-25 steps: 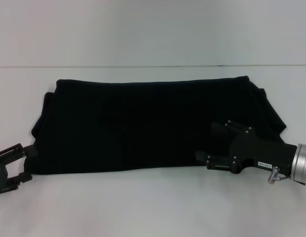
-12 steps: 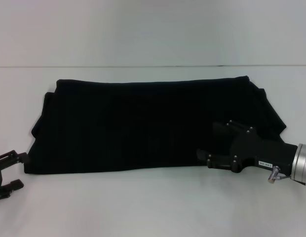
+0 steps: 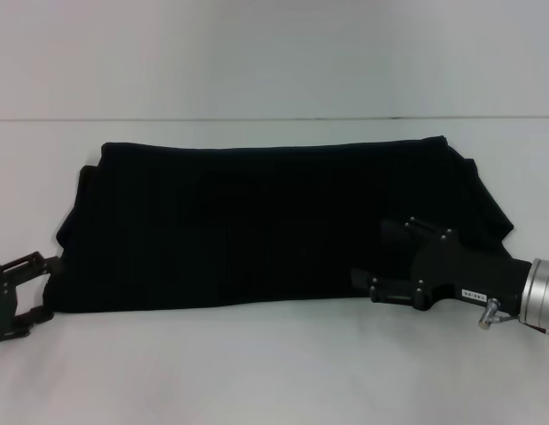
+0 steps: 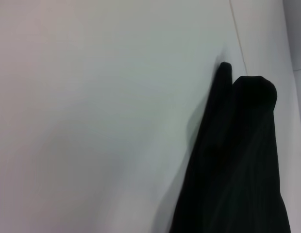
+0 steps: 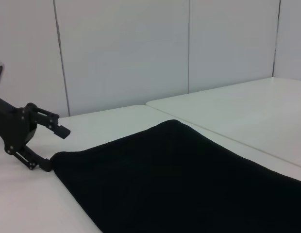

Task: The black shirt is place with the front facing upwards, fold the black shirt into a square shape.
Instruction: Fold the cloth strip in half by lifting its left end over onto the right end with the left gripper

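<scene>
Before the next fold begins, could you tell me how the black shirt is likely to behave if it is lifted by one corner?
The black shirt lies flat in soft, already folded layers, so it would probably droop and unfold rather than hold shape. It is far wider than the left gripper at its corner, so a one-corner lift would likely drag the rest along the table.

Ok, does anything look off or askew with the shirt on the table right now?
Nothing stands out. The black shirt lies flat as a long folded band on the white table, with layers slightly offset at both ends. The left claw sits open at its near-left corner, the right claw over its near-right edge.
</scene>
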`<action>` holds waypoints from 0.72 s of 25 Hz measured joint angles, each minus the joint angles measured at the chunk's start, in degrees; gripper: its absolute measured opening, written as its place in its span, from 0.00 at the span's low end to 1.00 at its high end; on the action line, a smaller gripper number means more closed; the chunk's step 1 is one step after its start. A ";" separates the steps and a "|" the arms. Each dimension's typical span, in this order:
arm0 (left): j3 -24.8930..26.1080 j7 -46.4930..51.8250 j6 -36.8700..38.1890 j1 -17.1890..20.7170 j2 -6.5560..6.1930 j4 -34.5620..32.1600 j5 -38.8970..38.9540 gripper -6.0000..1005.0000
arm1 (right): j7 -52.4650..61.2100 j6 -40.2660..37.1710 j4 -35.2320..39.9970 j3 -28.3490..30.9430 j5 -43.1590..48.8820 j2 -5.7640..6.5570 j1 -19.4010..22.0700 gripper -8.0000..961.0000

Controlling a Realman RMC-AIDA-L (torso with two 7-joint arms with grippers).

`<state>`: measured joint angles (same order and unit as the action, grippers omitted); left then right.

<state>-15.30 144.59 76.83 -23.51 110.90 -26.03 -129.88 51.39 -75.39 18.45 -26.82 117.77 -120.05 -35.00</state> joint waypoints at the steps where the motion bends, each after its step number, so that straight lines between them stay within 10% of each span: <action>1: 0.00 0.00 -0.35 -0.30 0.05 0.29 0.00 0.89 | 0.00 0.02 0.00 0.01 0.00 0.00 -0.03 0.98; 18: -3.76 -3.17 -2.83 -4.45 0.31 1.41 -0.21 0.79 | 0.26 0.03 -0.62 -1.13 0.27 -0.06 -0.77 0.98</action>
<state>-19.06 141.42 74.00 -27.95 111.21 -24.62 -130.09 51.65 -75.36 17.83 -27.95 118.04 -120.11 -35.77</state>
